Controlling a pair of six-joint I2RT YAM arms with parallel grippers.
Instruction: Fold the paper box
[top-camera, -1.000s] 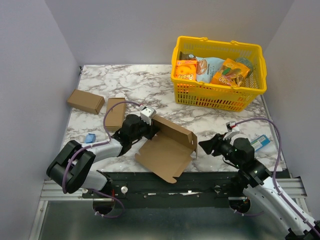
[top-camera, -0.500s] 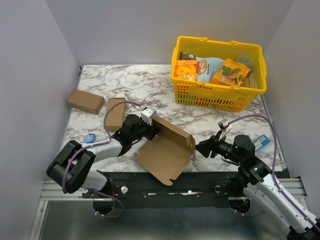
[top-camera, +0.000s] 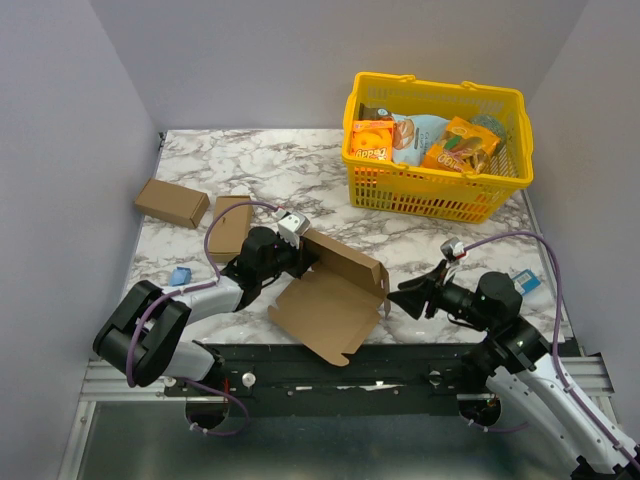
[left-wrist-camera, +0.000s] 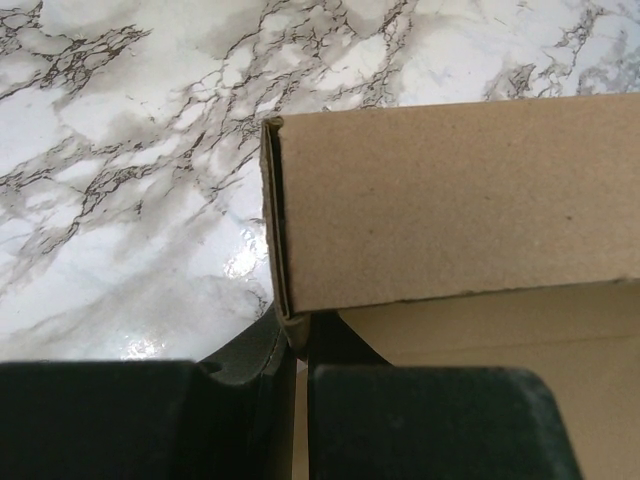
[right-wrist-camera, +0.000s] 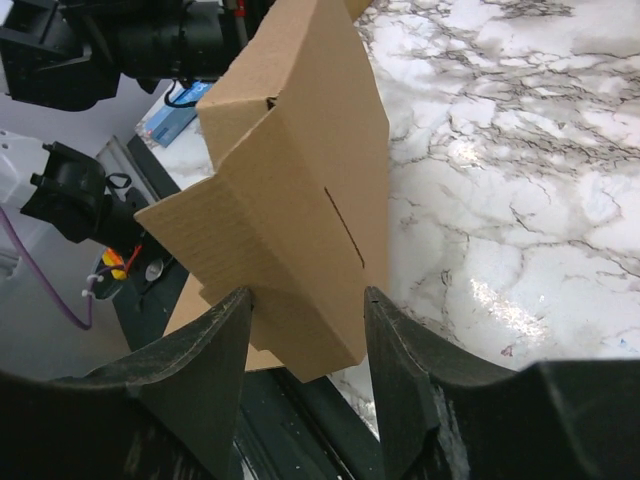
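Note:
The paper box (top-camera: 335, 295) is plain brown cardboard, partly folded, at the table's near edge; its back wall stands up and a flat panel hangs over the edge. My left gripper (top-camera: 305, 250) is shut on the box's left end wall; in the left wrist view the wall's lower corner (left-wrist-camera: 290, 325) is pinched between the fingers. My right gripper (top-camera: 400, 297) is open at the box's right end. In the right wrist view its fingers (right-wrist-camera: 215, 345) straddle the right side flap (right-wrist-camera: 290, 230), the left finger touching it.
A yellow plastic basket (top-camera: 437, 148) with snack packets stands at the back right. Two smaller cardboard boxes (top-camera: 171, 202) (top-camera: 230, 227) lie at the left. A small blue item (top-camera: 180, 276) lies near the left arm, a blue packet (top-camera: 527, 284) at the right edge.
My right gripper has moved left, up to the box's right side flap. The box has shifted a little left. The left gripper has kept its hold.

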